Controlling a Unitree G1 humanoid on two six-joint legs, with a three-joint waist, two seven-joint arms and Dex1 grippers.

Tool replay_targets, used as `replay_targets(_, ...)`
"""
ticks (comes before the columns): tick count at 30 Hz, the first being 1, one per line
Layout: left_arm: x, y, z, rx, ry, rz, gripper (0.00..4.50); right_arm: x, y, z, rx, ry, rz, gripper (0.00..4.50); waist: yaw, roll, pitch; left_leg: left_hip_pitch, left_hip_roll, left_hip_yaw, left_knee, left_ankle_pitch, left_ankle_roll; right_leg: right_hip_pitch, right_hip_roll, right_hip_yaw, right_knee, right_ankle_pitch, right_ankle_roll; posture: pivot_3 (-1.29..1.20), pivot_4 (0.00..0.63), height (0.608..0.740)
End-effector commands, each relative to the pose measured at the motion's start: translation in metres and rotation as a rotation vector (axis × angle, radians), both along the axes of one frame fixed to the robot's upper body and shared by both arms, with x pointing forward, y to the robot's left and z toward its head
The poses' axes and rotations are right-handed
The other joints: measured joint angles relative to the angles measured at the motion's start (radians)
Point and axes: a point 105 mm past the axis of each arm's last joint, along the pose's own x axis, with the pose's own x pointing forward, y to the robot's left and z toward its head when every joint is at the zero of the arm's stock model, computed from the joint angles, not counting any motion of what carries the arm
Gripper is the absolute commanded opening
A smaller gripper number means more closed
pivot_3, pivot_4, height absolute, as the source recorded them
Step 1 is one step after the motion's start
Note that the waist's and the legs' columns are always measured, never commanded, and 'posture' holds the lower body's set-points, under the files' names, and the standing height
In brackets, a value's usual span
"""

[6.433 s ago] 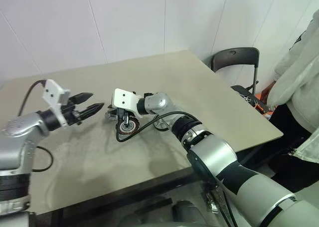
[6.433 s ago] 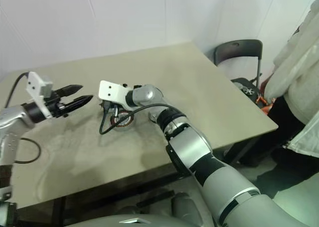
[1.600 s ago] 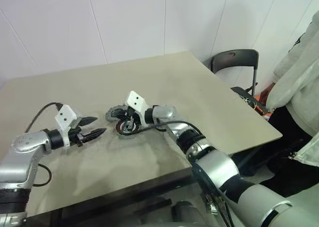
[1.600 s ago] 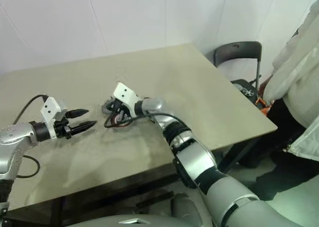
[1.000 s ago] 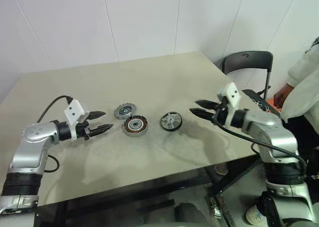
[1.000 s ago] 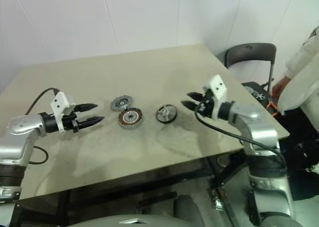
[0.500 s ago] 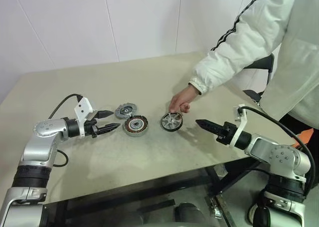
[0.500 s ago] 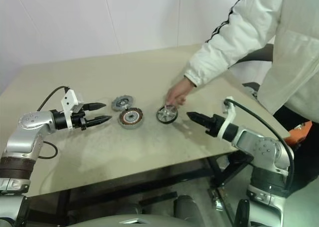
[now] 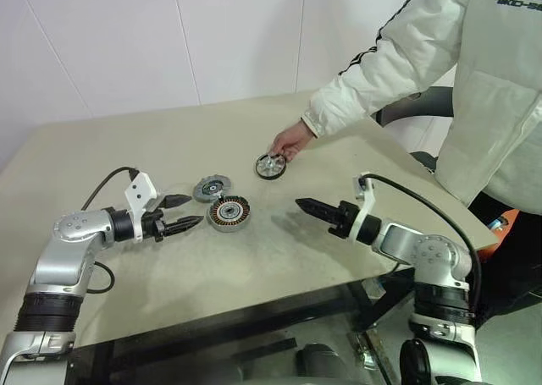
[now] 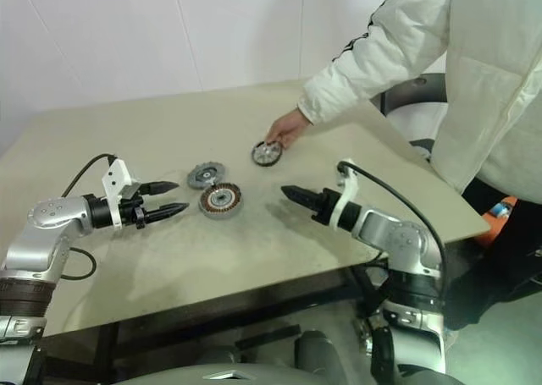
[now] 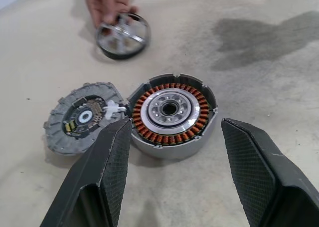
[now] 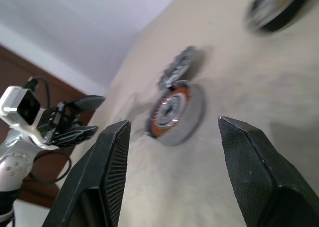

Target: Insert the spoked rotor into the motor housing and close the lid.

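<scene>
Spoked rotor [image 9: 270, 166] farther back now under person's hand [image 9: 290, 140]; both arms' fingers wide, empty.

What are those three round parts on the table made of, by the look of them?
The motor housing: a dull grey metal shell around glossy copper-orange wire coils. The lid: matt grey, probably cast metal, with a dark centre. The spoked rotor: shiny, mirror-like metal spokes inside a black rim, possibly rubber or painted.

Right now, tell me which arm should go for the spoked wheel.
Right, probably. The right gripper is open, empty and nearer the spoked wheel than the left gripper, which sits by the copper-wound housing. A person's hand is on the wheel, so wait.
</scene>
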Motion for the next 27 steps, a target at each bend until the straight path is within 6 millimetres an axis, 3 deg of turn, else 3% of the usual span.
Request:
replay_targets(1,-0.001,0.002,0.018,-0.001,-0.056,0.007,3.04,0.016,0.027,0.018,0.035,-0.073,0.022,2.92,-0.002,0.000,0.000,0.000,0.000,0.000,0.000,0.000,0.000,0.000,0.000,0.000,0.000,0.000,0.000,0.00,0.000,0.740)
replay_targets(4,-0.002,0.002,0.017,0.004,-0.055,0.012,3.04,0.036,0.037,0.020,0.023,-0.101,-0.015,2.92,-0.001,0.000,0.000,0.000,0.000,0.001,0.000,0.000,0.000,0.000,0.000,0.000,0.000,0.001,-0.001,0.00,0.000,0.740)
replay_targets(8,-0.005,0.002,0.021,0.005,-0.061,0.020,3.04,0.087,0.025,0.020,-0.056,-0.142,-0.198,2.92,-0.001,0.001,0.000,0.000,-0.001,0.000,0.000,0.000,0.000,-0.001,-0.001,0.000,0.000,0.002,-0.004,0.00,0.000,0.740)
replay_targets(11,-0.007,0.004,0.022,0.007,-0.062,0.029,3.04,0.102,0.019,0.020,-0.068,-0.140,-0.237,2.92,-0.001,0.001,0.000,-0.001,-0.001,0.000,-0.001,0.000,0.000,-0.001,-0.001,0.000,-0.001,0.002,-0.004,0.00,0.000,0.740)
replay_targets(14,-0.009,0.007,0.022,0.009,-0.062,0.042,3.04,0.105,0.025,0.025,-0.072,-0.164,-0.207,2.92,-0.004,0.001,0.000,-0.002,-0.001,0.000,-0.003,0.000,0.000,-0.003,-0.001,0.000,-0.001,0.003,-0.004,0.00,0.000,0.740)
replay_targets(18,-0.011,0.009,0.024,0.008,-0.061,0.052,3.04,0.094,0.041,0.037,-0.001,-0.181,-0.097,2.92,-0.009,0.001,0.001,-0.004,-0.001,0.000,-0.004,0.000,0.000,-0.005,-0.001,0.001,-0.001,0.003,-0.004,0.00,0.000,0.740)
replay_targets(22,-0.013,0.010,0.023,0.008,-0.057,0.055,3.04,0.051,0.083,0.046,0.095,-0.171,0.155,2.92,-0.015,0.002,0.001,-0.003,0.000,0.000,-0.004,0.000,0.000,-0.006,-0.001,0.001,0.000,0.003,-0.004,0.00,0.000,0.740)
replay_targets(25,-0.012,0.009,0.023,0.006,-0.057,0.056,3.04,0.018,0.111,0.042,0.089,-0.165,0.301,2.92,-0.019,0.002,0.001,-0.003,0.000,-0.001,-0.004,0.000,0.000,-0.006,-0.001,0.000,0.001,0.002,-0.004,0.00,0.000,0.740)
replay_targets(27,-0.012,0.009,0.024,-0.003,-0.044,0.054,3.04,0.005,0.122,0.026,0.017,-0.170,0.332,2.92,-0.022,0.002,0.001,-0.003,0.000,-0.001,-0.003,0.000,0.000,-0.006,-0.001,0.000,0.002,0.002,-0.004,0.00,0.000,0.740)
